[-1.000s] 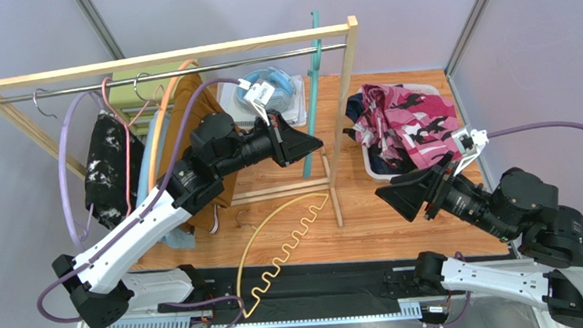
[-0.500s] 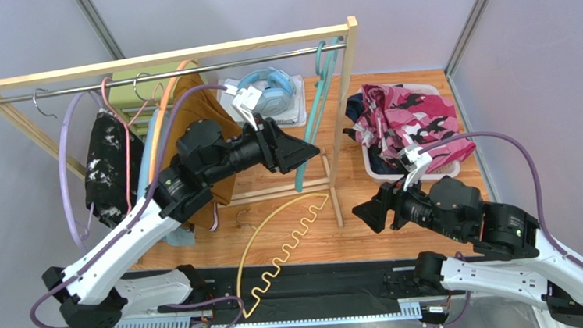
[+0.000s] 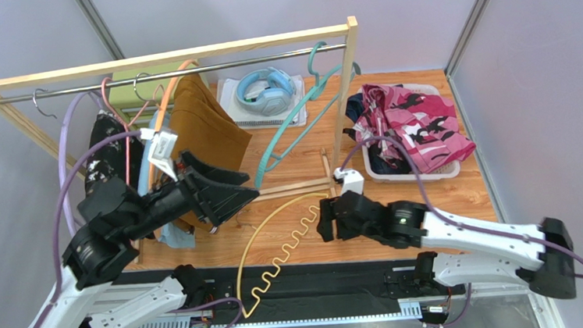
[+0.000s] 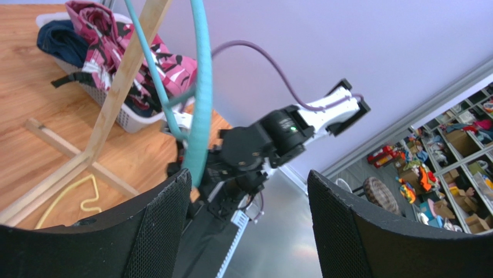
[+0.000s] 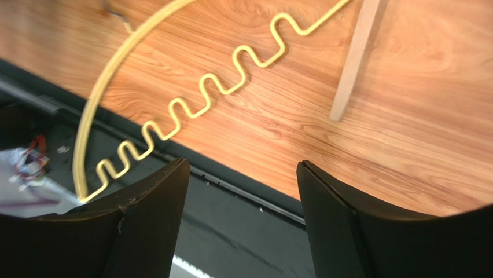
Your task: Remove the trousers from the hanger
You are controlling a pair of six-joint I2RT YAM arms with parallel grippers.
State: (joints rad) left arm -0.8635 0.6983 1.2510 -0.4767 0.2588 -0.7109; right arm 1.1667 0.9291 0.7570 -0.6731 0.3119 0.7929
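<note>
L hand (image 3: 246,194) fingers apart, empty, aimed right; R hand (image 3: 325,228) fingers apart too, prob. aimed downward.

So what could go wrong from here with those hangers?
The teal hanger hangs tilted near the end of the rail and might slip off. The yellow hanger lies flat near the open right pincer, thin and hard to grab. The left pincer, close to the mustard trousers, could snag them.

No word, label, brand, number or sign can be read in any of my views. In my left wrist view, the packages on the distant shelves (image 4: 457,174) are too small and blurred for me to make out.
</note>
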